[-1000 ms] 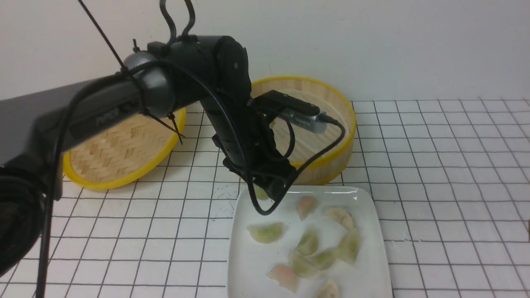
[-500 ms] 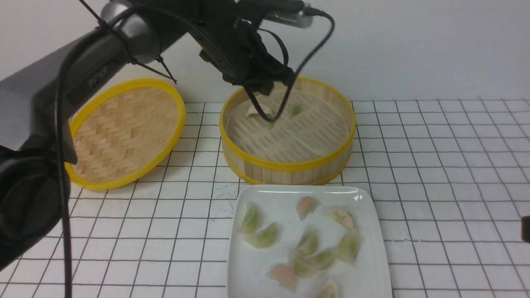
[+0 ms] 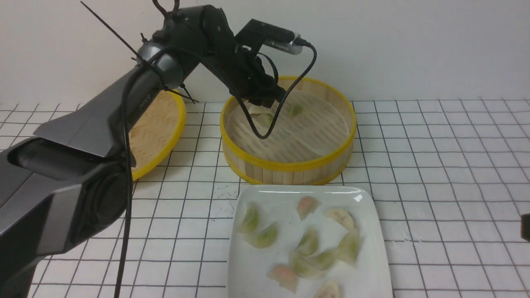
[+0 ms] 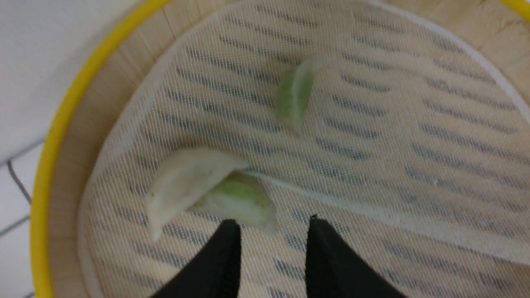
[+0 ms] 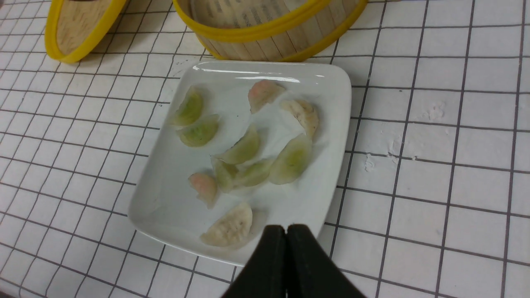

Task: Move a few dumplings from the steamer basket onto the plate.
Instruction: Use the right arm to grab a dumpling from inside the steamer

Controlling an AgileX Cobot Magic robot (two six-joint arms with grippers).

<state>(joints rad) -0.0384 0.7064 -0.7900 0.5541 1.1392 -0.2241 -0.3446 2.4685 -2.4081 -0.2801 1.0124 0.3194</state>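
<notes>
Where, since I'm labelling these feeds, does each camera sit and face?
Front: between the arms, facing forward over steamer basket and plate; left arm shows.
Left wrist: on left arm, looking into the basket at three dumplings; left hand open.
Right wrist: above the plate; right hand shut.
Shared: front and right wrist both show plate.

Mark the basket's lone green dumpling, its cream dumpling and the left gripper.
lone green dumpling (image 4: 295, 95), left wrist view, middle.
cream dumpling (image 4: 182, 184), left wrist view, middle.
left gripper (image 4: 273, 225), left wrist view, between fingertips.
</notes>
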